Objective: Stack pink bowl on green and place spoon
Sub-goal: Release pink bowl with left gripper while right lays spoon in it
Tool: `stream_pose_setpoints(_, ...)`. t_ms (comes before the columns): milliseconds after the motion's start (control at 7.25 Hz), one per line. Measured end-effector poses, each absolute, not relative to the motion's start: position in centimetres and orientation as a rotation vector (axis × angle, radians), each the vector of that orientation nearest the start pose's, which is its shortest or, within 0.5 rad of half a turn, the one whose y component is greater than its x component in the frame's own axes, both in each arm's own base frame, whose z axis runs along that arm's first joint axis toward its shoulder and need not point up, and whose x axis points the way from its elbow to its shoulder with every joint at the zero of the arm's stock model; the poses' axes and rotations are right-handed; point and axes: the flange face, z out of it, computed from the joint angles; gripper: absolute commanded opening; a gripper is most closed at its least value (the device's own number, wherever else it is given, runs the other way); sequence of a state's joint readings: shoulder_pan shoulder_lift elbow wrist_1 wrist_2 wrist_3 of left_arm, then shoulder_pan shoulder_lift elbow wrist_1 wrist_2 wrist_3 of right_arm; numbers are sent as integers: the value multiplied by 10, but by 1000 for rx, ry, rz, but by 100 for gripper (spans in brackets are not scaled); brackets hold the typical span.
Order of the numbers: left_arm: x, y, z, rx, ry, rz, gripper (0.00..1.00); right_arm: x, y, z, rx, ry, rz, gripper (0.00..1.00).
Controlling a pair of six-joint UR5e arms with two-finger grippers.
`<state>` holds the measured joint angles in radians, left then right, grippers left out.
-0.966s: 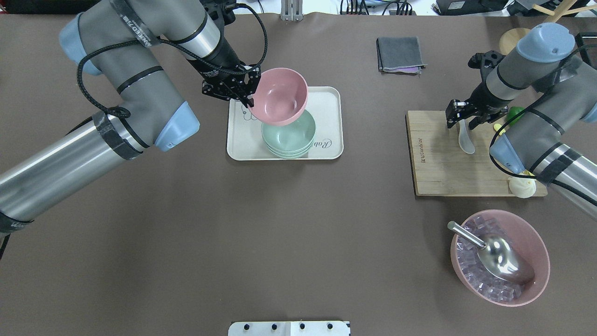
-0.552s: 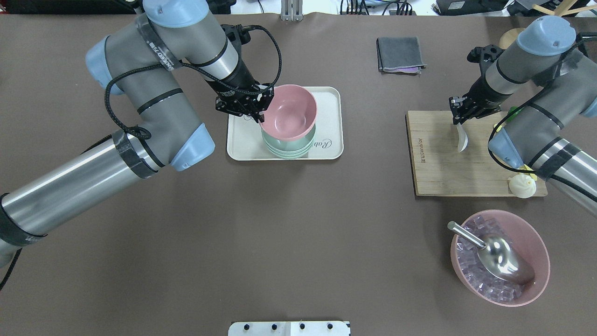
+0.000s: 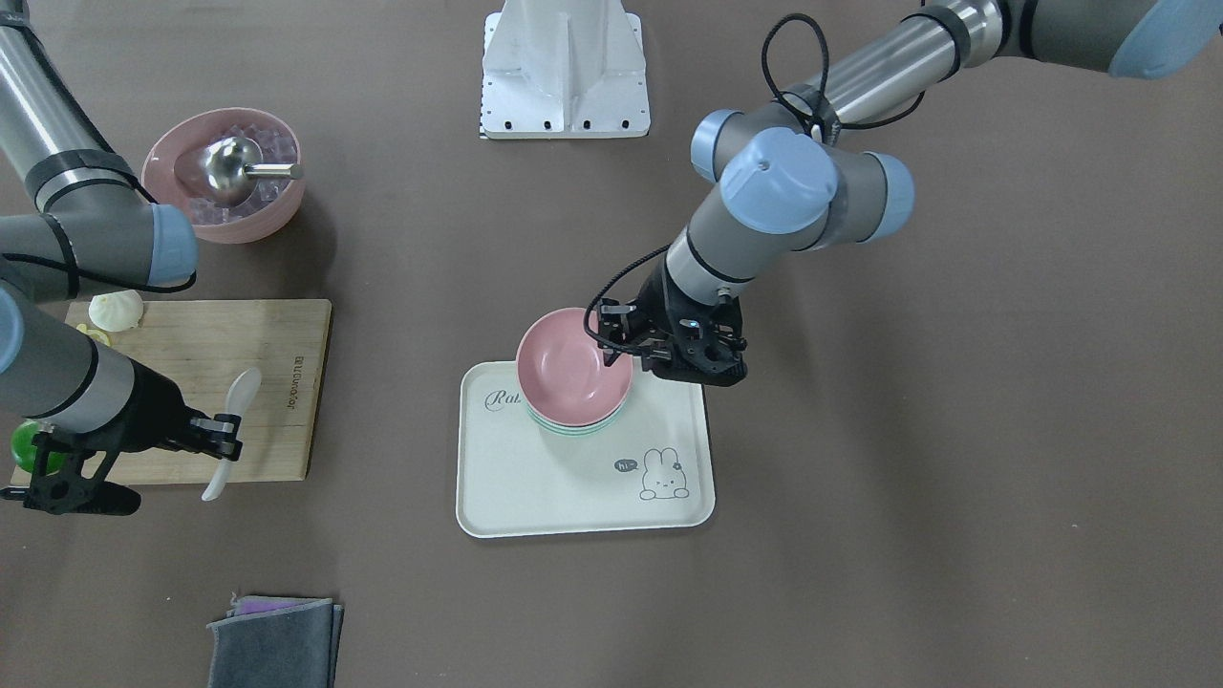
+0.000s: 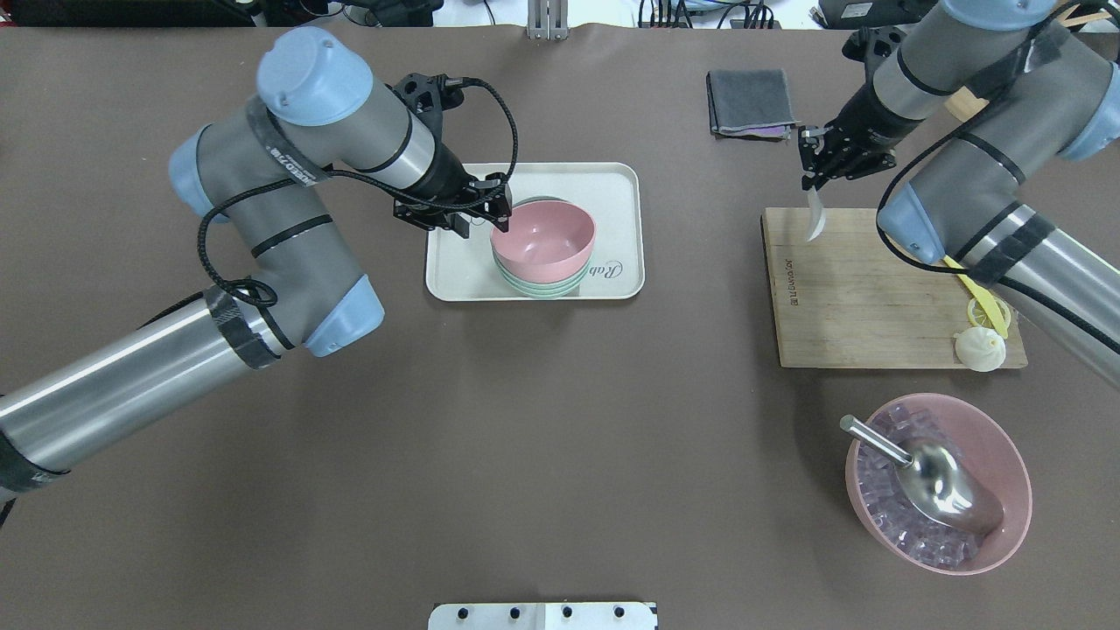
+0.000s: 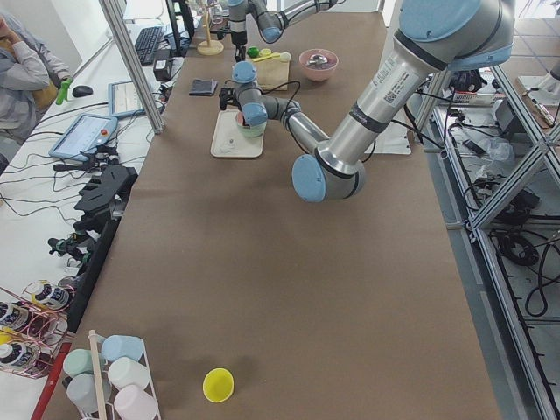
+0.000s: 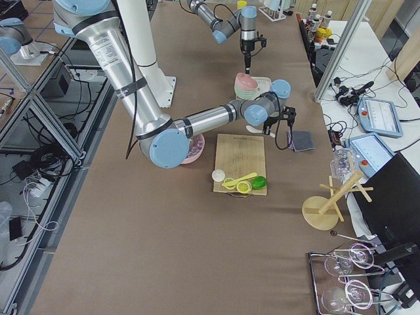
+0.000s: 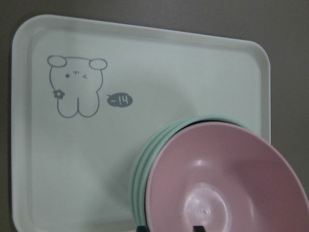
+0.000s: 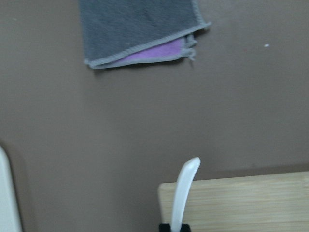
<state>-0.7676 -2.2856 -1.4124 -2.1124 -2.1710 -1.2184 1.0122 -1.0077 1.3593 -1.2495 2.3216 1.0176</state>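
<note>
bare tabletop (image 4: 560, 420) around tray (image 4: 617, 188) edges

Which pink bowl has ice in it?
The pink bowl with the metal scoop, beside the cutting board. The other pink bowl is empty, atop the green bowls on the tray.

This is a robotics lab, not a kitchen. A long brown-covered table (image 5: 262, 289) stands inside an aluminium-profile frame (image 5: 131, 61). Cables (image 5: 35, 175) trail beside its left edge, where a tablet (image 5: 83, 136), a keyboard (image 5: 144, 44) and a seated operator (image 5: 17, 79) occupy a side bench. Another tablet (image 6: 375, 113) lies on the same bench.
</note>
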Motion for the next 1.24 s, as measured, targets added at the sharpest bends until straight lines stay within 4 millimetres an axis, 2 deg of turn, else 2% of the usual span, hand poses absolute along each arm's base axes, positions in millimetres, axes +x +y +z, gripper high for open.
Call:
stream_pose_setpoints(138,423,-572,251,75,1214,-37,99,-348,-647,331,-85,-1000,233,0)
stream_pose_setpoints(414,317,-577,299,31,1256,-37,99,-406,-636,235,-131,-1057,347,0)
stream_pose_setpoints(552,277,-572,330,38,1255,-14,99,-440,-624,190,-134,-1073,406,0)
stream_pose_setpoints(690,246,-568,358,54,1246,10,99,-467,-611,158,-133,-1086,447,0)
stream_pose_setpoints(828,227,-565,375,65,1242,25,99,-490,-599,137,-128,-1093,468,0)
stream_pose_setpoints(966,218,-564,382,69,1242,33,99,-506,-589,129,-122,-1095,474,99)
stream_pose_setpoints(1103,214,-564,385,70,1241,36,99,-510,-583,134,-118,-1093,469,100)
stream_pose_setpoints(1241,214,-565,386,71,1240,36,99,-501,-572,154,-106,-1097,441,100)
